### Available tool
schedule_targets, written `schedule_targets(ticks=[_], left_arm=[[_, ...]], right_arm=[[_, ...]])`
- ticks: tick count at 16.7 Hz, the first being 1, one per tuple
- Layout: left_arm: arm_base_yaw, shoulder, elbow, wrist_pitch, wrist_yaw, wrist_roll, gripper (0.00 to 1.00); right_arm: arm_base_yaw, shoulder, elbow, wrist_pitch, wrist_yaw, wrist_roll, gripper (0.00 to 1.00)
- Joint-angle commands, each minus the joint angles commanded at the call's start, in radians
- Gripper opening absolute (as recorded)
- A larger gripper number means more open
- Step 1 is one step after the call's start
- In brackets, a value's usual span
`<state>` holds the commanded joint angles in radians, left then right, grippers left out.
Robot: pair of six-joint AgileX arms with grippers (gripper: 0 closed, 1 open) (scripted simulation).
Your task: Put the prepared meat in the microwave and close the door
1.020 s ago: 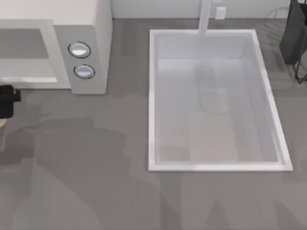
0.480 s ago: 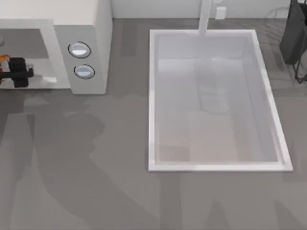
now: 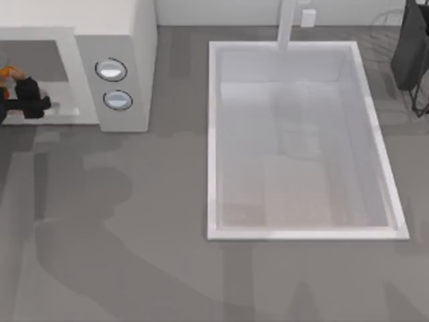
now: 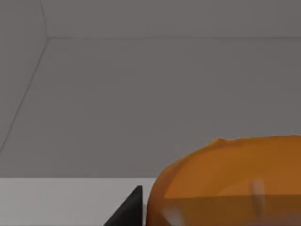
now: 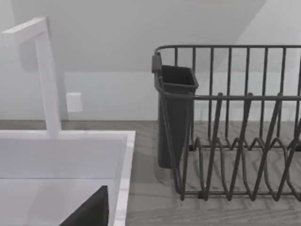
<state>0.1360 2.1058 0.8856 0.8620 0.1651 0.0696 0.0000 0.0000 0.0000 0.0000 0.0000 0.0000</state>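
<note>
Grey surface [image 3: 134, 221] fills the near part of the top view, bare apart from arm shadows; white sink basin [image 3: 298, 141] sunk into it at centre-right, tap post at its far rim; dark dish rack [image 5: 230, 122] with a cutlery cup beyond the sink at the far right, which the right arm faces from the near side, out of the top view, its gripper too little in view to judge.

Microwave [image 3: 127, 67] stands at the far left, two round knobs on its light panel, grey cavity open toward the near side; no door visible in the top view, presumably swung off past the left edge.

Left gripper [image 3: 30, 104] is at the cavity mouth, just inside the sill, at the top view's left edge; prepared meat [image 3: 8, 72] shows as an orange patch touching the gripper's far side; left wrist view has the same orange mass [image 4: 230, 181] low against the grey cavity floor and back wall, one dark fingertip beside it; cannot tell whether the fingers are clamped on the load or parted.

Judgement: load looks light but soft and glossy, likely slippery; whitish dish under it not discernible here; better held by a stiff dish rim than by the meat, kept level; placement in hand, door closing not yet done.
</note>
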Motion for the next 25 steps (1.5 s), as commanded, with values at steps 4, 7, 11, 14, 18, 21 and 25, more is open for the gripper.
schedule_targets(ticks=[4,7,11,14,18,21,25], left_arm=[[0.000,0.001,0.000,0.004,0.000,0.000,0.00],[-0.001,0.000,0.016,0.001,-0.001,0.003,0.00],[-0.025,0.064,0.131,-0.024,0.005,0.014,0.00],[-0.053,0.156,0.266,-0.085,0.014,0.020,0.00],[-0.075,0.283,0.500,-0.202,0.012,0.007,0.00],[-0.067,0.362,0.659,-0.278,-0.010,-0.012,0.00],[-0.055,0.433,0.788,-0.332,-0.038,-0.021,0.00]], right_arm=[[0.000,0.000,0.000,0.000,0.000,0.000,1.00],[0.000,0.000,0.000,0.000,0.000,0.000,1.00],[0.000,0.000,0.000,0.000,0.000,0.000,1.00],[0.000,0.000,0.000,0.000,0.000,0.000,1.00],[0.000,0.000,0.000,0.000,0.000,0.000,1.00],[0.000,0.000,0.000,0.000,0.000,0.000,1.00],[0.000,0.000,0.000,0.000,0.000,0.000,1.00]])
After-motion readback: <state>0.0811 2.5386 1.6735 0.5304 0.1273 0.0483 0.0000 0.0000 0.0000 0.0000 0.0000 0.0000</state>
